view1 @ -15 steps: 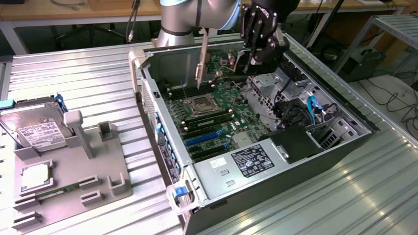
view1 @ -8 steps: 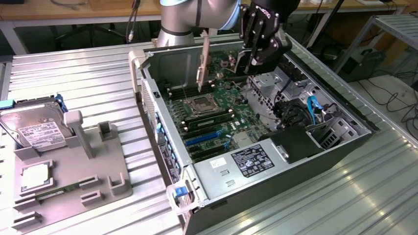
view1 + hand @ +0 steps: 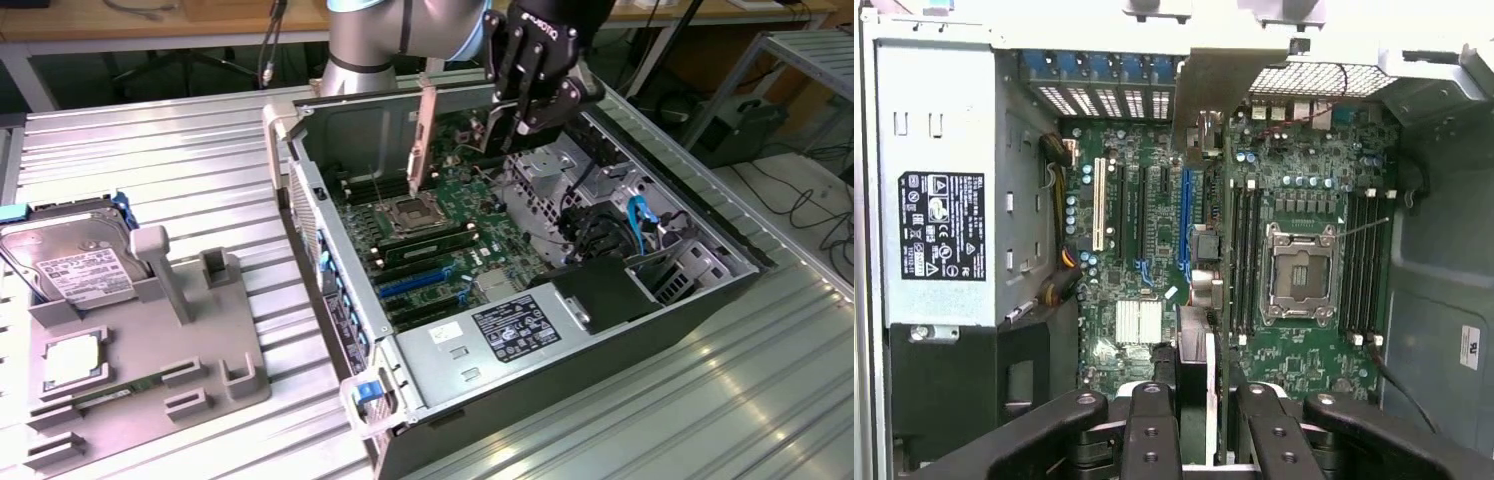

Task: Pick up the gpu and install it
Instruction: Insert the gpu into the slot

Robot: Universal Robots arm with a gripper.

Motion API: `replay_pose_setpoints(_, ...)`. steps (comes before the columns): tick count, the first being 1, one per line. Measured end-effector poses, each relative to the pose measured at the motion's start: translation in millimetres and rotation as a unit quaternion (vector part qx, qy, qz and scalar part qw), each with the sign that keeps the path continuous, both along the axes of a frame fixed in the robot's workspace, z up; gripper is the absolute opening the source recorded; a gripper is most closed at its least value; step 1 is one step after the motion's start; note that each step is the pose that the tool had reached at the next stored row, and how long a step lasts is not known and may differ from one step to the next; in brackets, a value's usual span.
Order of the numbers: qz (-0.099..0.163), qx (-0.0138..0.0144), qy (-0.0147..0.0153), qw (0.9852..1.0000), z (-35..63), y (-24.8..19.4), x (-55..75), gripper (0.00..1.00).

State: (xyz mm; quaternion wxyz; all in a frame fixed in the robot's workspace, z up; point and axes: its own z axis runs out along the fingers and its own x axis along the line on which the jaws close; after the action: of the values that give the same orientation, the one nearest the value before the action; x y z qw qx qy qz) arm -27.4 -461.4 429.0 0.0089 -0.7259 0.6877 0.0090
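We see the tool point(image 3: 518, 130) hanging above the far part of the open computer case point(image 3: 694, 225), its black fingers point(image 3: 538, 95) pointing down into the case. In the wrist view the tool point(image 3: 1199, 420) has its two fingers point(image 3: 1150, 435) drawn in narrow on the top edge of the gpu point(image 3: 1194, 360), which runs edge-on straight away from the camera, between the fingers and over the motherboard point(image 3: 1294, 160). So the tool holds the gpu, with the card directly below the fingers and in line with them.

In the exterior view the gpu point(image 3: 491, 128) hangs upright under the fingertips, showing as a narrow dark strip over the far end of the motherboard point(image 3: 441, 235). In the wrist view the card's silver bracket point(image 3: 1219, 85) reaches toward the perforated rear wall of the case, and the card lies between the blue expansion slot point(image 3: 1185, 215) and the memory slots point(image 3: 1244, 260) beside the CPU socket point(image 3: 1299, 272). Whether its lower edge touches the board we cannot tell.

Over the motherboard a slim orange upright strip point(image 3: 423, 135) stands by the arm's grey body point(image 3: 387, 35). The power supply point(image 3: 501, 335) with its label sits at the near end of the case.

Near the desk's point(image 3: 160, 170) edge at the exterior view's left, a grey holder point(image 3: 147, 330) carries a silver hard drive point(image 3: 67, 260) with a white label.
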Motion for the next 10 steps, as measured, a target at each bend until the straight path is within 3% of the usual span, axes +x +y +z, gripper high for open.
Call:
replay_pose_setpoints(3,0.033,0.0001,0.0001,0.9994,-0.4,-0.9,-0.1,0.28)
replay_pose_setpoints(5,0.033,0.0006,0.0088,0.9994,-4.6,-1.9,-0.2,0.28)
replay_pose_setpoints(6,0.033,0.0008,0.0103,0.9994,-7.4,-2.2,-0.2,0.28)
replay_pose_setpoints(10,0.033,0.0054,0.0102,0.9994,-15.9,-4.4,-0.2,0.28)
